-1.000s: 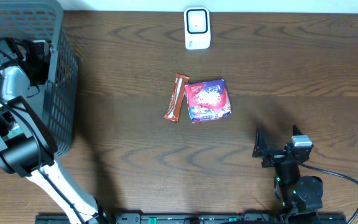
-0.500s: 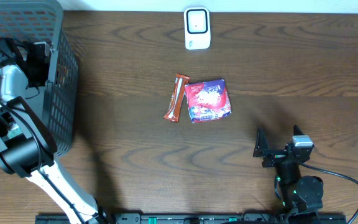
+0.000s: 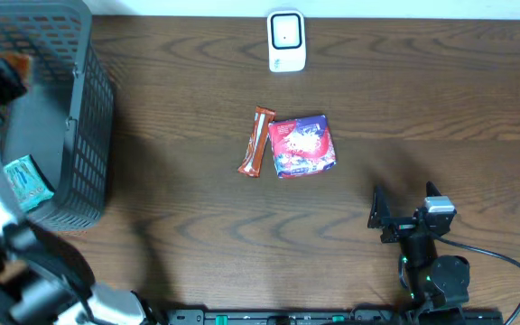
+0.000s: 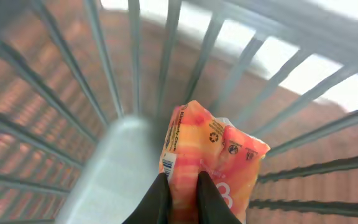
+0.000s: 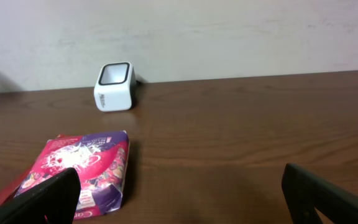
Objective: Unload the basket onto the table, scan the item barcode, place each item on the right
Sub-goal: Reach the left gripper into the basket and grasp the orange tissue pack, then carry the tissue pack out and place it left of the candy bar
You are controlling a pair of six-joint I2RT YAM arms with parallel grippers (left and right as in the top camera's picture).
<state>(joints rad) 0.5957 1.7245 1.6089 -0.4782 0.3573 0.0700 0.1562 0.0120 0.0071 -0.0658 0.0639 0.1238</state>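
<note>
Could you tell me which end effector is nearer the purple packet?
Right. The right end effector stands open, toward the robot and right of the purple packet; the left end effector is far left at the basket, gripping an orange packet.

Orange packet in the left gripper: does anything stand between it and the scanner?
No. The orange packet, pinched in the left gripper, is held up above the basket's rim; nothing stands between it and the scanner.
</note>
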